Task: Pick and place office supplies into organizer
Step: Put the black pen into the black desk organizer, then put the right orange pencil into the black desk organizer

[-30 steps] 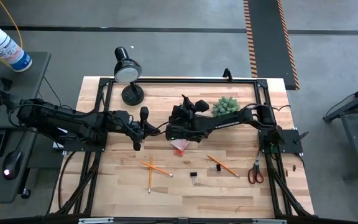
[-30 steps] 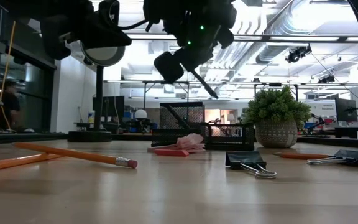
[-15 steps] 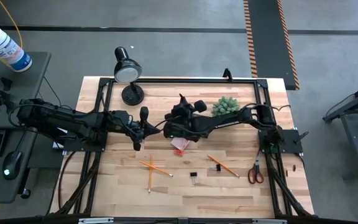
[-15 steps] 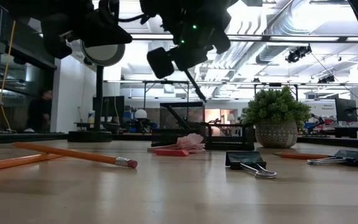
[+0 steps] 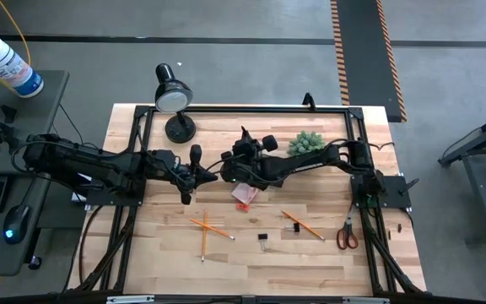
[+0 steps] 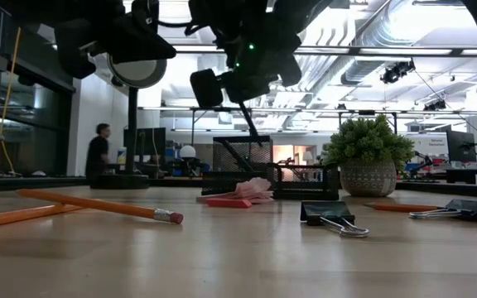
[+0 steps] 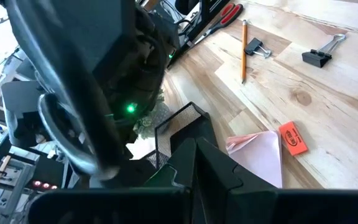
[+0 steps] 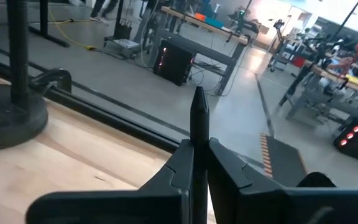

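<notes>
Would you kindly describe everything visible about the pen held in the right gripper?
The thin black pen is clamped between the right gripper's dark fingers, its end sticking out beyond them. In the low view it hangs tilted, tip down, above the black mesh organizer, touching nothing else.

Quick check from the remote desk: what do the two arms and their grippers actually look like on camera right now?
Both arms are black, jointed and tubular, with black cables along them. The right gripper has two dark, flat, tapering fingers. A small green indicator light glows on the right arm's wrist housing. The left gripper is likewise black and blocky. No other markings are legible.
</notes>
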`<action>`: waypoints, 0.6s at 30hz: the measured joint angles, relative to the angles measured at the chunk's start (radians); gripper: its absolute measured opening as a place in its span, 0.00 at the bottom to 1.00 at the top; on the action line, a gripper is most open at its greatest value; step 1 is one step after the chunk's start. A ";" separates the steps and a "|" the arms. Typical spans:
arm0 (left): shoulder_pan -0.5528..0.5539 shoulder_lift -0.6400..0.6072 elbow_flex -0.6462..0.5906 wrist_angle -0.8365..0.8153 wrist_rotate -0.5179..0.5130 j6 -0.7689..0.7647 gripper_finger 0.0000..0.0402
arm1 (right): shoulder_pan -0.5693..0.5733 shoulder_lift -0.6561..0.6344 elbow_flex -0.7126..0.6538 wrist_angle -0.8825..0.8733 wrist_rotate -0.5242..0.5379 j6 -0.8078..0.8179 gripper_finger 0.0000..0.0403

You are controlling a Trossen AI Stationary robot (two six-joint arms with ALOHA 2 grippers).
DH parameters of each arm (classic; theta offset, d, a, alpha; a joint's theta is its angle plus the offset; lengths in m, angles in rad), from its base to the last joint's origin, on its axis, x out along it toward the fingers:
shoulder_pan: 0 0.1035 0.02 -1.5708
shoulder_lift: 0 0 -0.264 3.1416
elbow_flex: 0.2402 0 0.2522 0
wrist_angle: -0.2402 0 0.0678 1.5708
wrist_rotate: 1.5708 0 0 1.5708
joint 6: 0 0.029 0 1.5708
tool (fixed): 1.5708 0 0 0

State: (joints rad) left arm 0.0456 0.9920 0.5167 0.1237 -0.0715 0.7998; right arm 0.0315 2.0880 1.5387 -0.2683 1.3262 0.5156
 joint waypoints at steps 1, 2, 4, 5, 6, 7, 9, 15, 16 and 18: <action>0.000 0.000 0.000 0.000 0.000 0.000 0.01 | 0.000 0.000 0.000 0.000 -0.002 0.000 0.08; 0.000 0.000 0.000 0.000 0.000 0.000 0.01 | 0.000 0.000 0.000 0.004 -0.008 0.000 0.10; 0.000 0.000 0.000 0.000 0.000 0.000 0.01 | 0.000 0.000 0.000 0.004 -0.027 0.000 0.16; 0.000 0.000 0.000 0.000 0.000 0.000 0.01 | 0.000 0.000 0.000 0.004 -0.030 0.000 0.18; 0.000 0.000 0.000 0.000 0.000 0.000 0.01 | 0.001 0.000 0.000 0.004 -0.034 0.000 0.21; 0.000 0.000 0.000 0.000 0.000 0.000 0.01 | 0.001 0.000 0.000 0.004 -0.039 0.000 0.24; 0.000 0.000 0.000 0.000 0.000 0.000 0.01 | 0.001 0.000 0.000 0.004 -0.052 0.003 0.28; 0.000 0.000 0.000 0.000 0.000 0.000 0.01 | 0.004 0.000 0.000 0.002 -0.054 -0.028 0.36; 0.000 0.000 0.000 0.000 0.000 0.000 0.01 | 0.008 0.000 0.000 0.000 -0.054 -0.030 0.37; 0.000 0.000 0.000 0.000 0.000 0.000 0.01 | 0.016 0.000 0.000 0.000 -0.051 -0.047 0.38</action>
State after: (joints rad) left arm 0.0456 0.9920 0.5167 0.1238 -0.0715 0.7998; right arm 0.0475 2.0880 1.5387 -0.2687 1.2755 0.4690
